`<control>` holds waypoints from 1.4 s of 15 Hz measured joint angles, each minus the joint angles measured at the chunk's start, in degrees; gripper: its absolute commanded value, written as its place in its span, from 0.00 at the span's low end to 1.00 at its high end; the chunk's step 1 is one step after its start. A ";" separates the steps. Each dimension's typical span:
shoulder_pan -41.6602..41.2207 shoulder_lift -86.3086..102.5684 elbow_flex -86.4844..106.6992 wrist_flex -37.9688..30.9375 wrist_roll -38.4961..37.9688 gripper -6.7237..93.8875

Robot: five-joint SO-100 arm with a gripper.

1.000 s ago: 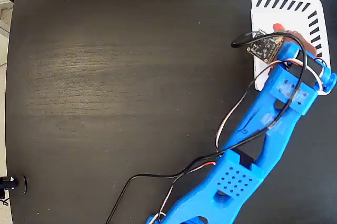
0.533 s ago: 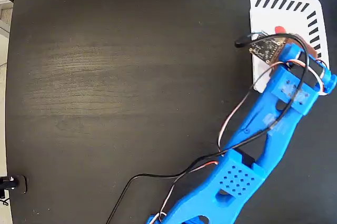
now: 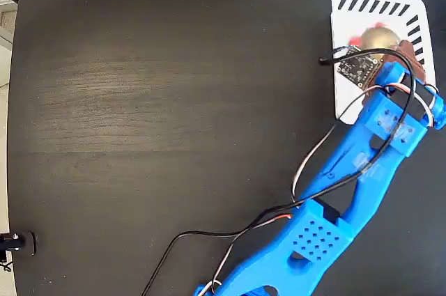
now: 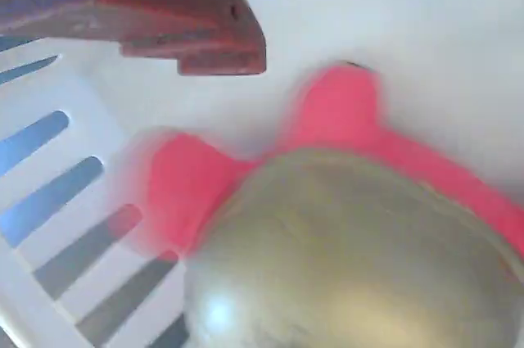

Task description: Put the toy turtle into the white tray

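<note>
1. The left and middle of the fixed view show only the bare black table (image 3: 174, 101), with a small dark fitting (image 3: 15, 242) at its lower left edge.
2. A black cable (image 3: 209, 235) with red and white wires alongside it runs from the bottom edge up along the blue arm (image 3: 334, 212), which climbs from the bottom centre toward the upper right.
3. A small circuit board (image 3: 358, 66) sits on the wrist end of the arm, over the left part of the white tray (image 3: 376, 5).
4. The white tray lies at the far right of the table, with dark slanted slots along its top and right edges.
5. The toy turtle (image 3: 376, 35) lies inside the tray, just beyond the arm's tip; its gold dome and a blurred pink part at its left show above the board.
6. In the wrist view the turtle (image 4: 344, 250) fills the lower right, with its shiny shell nearest the camera and pink limbs spread on the tray floor (image 4: 426, 20).
7. One dark red finger (image 4: 164, 20) of the gripper (image 4: 205, 45) hangs at the upper left of the wrist view, apart from the turtle, with white tray showing between them.
8. The second finger is out of sight, so I cannot tell how far the jaws are spread; nothing visible is pinching the turtle.
9. The tray's slots (image 4: 74, 225) show at the left of the wrist view, beside the turtle's pink limb.
</note>
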 measured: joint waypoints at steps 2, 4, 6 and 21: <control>-0.09 0.00 0.00 0.09 0.00 0.64; 0.88 0.09 0.00 0.18 0.00 0.57; 1.41 0.53 0.00 0.18 0.00 0.43; -17.49 49.31 53.00 -26.02 10.81 0.07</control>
